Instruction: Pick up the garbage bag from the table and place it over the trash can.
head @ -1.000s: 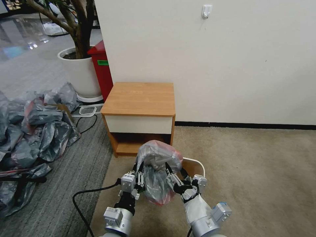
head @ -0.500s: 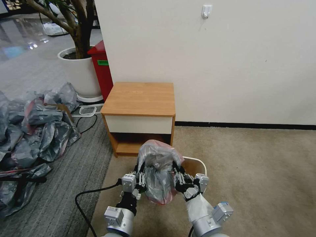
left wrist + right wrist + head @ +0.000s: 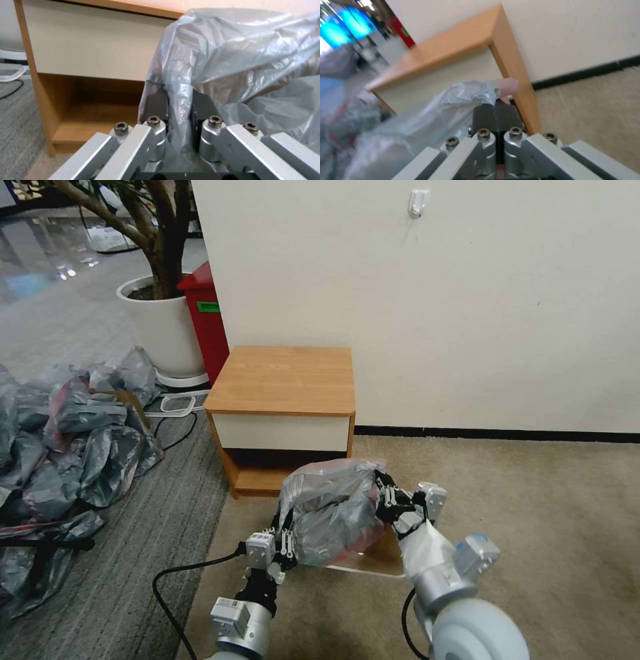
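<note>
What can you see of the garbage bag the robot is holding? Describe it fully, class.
The garbage bag is thin, crinkly, translucent grey plastic with a pink-red band along its edge. It hangs stretched between both grippers in front of the table, above the trash can. The left gripper pinches one side and the right gripper the other, fingers shut on its film.

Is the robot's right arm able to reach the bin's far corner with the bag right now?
Probably yes. The right gripper, shut on the bag, is above the bin's back right part, to the right of the table. Nothing blocks it, though the bag hides that corner. The left gripper pinches the bag's other edge.
</note>
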{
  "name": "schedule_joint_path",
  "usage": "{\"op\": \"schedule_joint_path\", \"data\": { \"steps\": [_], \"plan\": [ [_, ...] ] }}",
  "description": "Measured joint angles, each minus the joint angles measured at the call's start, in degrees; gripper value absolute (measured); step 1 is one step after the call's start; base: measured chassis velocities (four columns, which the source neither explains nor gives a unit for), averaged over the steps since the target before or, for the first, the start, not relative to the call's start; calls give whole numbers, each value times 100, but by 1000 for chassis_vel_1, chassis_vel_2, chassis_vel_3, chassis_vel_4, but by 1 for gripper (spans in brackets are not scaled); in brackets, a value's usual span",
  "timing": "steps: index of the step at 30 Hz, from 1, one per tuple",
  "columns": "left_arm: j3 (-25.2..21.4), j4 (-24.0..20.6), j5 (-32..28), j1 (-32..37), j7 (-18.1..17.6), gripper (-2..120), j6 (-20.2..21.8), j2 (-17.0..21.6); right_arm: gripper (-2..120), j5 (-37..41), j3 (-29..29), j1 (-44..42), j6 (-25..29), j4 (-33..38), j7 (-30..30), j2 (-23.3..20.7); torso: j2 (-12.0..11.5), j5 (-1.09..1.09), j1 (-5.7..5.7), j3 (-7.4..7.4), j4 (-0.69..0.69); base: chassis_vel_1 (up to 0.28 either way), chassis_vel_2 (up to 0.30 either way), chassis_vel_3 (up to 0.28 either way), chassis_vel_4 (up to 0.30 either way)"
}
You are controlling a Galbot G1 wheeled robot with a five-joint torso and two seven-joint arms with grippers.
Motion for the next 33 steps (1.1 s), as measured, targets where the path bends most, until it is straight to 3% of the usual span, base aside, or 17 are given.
{"op": "schedule_joint_path", "data": {
  "steps": [2,6,14,19,26,33],
  "plan": [
    [0,0,0,0,0,9,0,0,0,0,0,0,0,0,0,0,0,0,0,0,0,0,0,0,0],
    [-87,26,-182,-24,27,9,-19,11,0,102,113,21,-508,174,290,-139,0,0,0,0,0,0,0,0,0],
    [-160,88,-212,-38,133,9,-28,10,0,68,217,52,-511,347,322,-223,0,0,0,0,0,0,0,0,0],
    [-192,12,-221,-41,255,9,-30,33,0,163,387,295,-607,283,285,-521,0,0,0,0,0,0,0,0,0],
    [-310,-107,-273,-42,517,9,-30,33,0,883,741,714,-978,146,176,-1111,0,0,0,0,0,0,0,0,0],
    [-321,-107,-324,-42,538,9,-16,3,0,1267,894,805,-1263,102,115,-1312,0,0,0,0,1,0,0,0,0]
  ]
}}
